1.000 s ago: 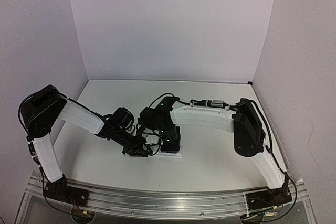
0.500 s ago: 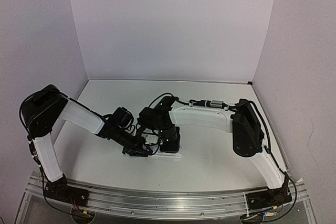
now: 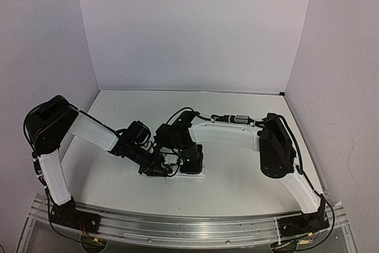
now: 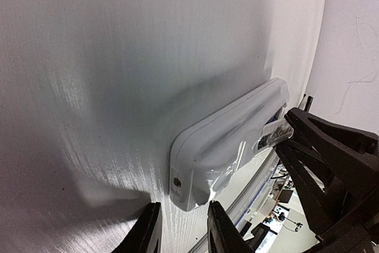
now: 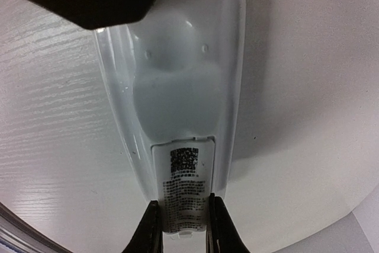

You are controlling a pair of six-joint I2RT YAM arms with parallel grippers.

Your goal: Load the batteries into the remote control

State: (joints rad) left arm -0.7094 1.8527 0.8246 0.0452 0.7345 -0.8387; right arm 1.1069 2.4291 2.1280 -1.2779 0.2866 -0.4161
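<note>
Top view, arms: both reach in to mid-table (image 3: 249,176). The left gripper (image 3: 155,170) and right gripper (image 3: 188,164) sit close together, their tips apart.
Top view, remote control (image 3: 195,174): a white sliver flat on the table, peeking out under the two grippers.
Left wrist, remote: lying back-up, one end just ahead of the left fingers (image 4: 148,232).
Left wrist, left jaws: slightly parted with bare table between them, grasping nothing.
Left wrist, far end: the right gripper's black fingers meet the remote there.
Right wrist, labelled cover (image 5: 183,188): sits on the remote's near end, flanked by the right fingers (image 5: 151,229).
Right wrist, right jaws: clenched on the cover's long edges.
Right wrist, far end: the left gripper's dark bulk hangs over it.
</note>
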